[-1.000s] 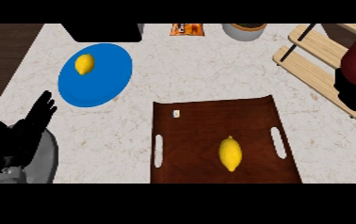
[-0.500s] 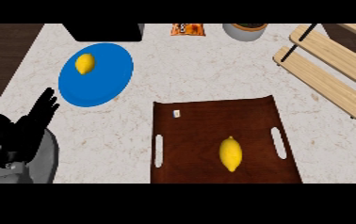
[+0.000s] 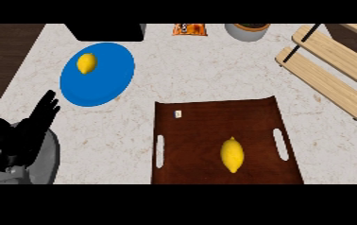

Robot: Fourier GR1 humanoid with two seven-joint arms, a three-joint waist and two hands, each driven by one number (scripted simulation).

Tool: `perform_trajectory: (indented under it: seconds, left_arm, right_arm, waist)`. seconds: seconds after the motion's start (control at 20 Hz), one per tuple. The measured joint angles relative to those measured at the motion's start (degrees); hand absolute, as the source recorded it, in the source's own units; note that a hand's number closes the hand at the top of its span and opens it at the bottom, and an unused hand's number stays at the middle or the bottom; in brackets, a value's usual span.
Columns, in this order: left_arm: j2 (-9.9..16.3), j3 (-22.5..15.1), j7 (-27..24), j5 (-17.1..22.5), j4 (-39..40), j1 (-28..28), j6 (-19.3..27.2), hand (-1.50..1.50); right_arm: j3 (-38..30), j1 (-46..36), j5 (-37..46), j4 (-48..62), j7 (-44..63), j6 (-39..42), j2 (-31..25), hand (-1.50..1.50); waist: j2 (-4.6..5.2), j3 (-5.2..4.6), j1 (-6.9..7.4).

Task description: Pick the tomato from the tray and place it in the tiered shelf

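The fingers of the left hand point up and lie straight and relaxed, holding nothing; the hand rests low at the left edge of the head view, above the counter. The right hand shows nowhere. The pick-up is already done, I judge: the thing to be picked has left the brown tray, and a lemon lies toward its near right part, between the two handle slots. The thing to be picked is a red tomato, seen earlier at the right edge; no red fruit shows. The tomato has already been carried to the wooden tiered shelf, well apart at the right edge. Counted: two yellow fruits, one on the tray and a second lemon on the blue plate; one tray, one plate, one shelf, one grey bowl and one orange packet at the far edge.
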Motion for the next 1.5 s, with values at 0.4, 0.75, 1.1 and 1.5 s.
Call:
perform_trajectory:
  seconds: [0.4, 0.75, 1.1, 1.5]
  left_arm:
    - [-0.3, 0.32, -0.67, -0.8, 0.81, -0.89, -0.22, 0.0]
    - [-0.55, 0.66, -0.3, -0.74, 0.17, -0.19, -0.93, 0.0]
    - [-0.27, 1.24, 0.7, -0.68, -1.48, 0.3, -1.56, 0.0]
    - [-1.12, 1.48, 0.26, -1.61, -0.78, 0.09, -1.22, 0.0]
  right_arm:
    - [-1.21, -0.05, 3.06, 12.49, -5.19, -5.89, -4.12, 1.5]
    - [-4.05, 0.49, 3.03, 24.76, -10.87, -16.1, -5.1, 1.5]
    - [-7.25, 1.46, 2.74, 33.33, -12.48, -23.5, -6.37, -1.5]
    - [-6.39, 2.26, 2.34, 40.84, -17.66, -27.65, -8.12, -1.5]
  waist:
    - [0.15, 0.02, 0.12]
    - [0.2, 0.03, 0.29]
    - [0.17, 0.04, 0.18]
    - [0.15, 0.04, 0.15]
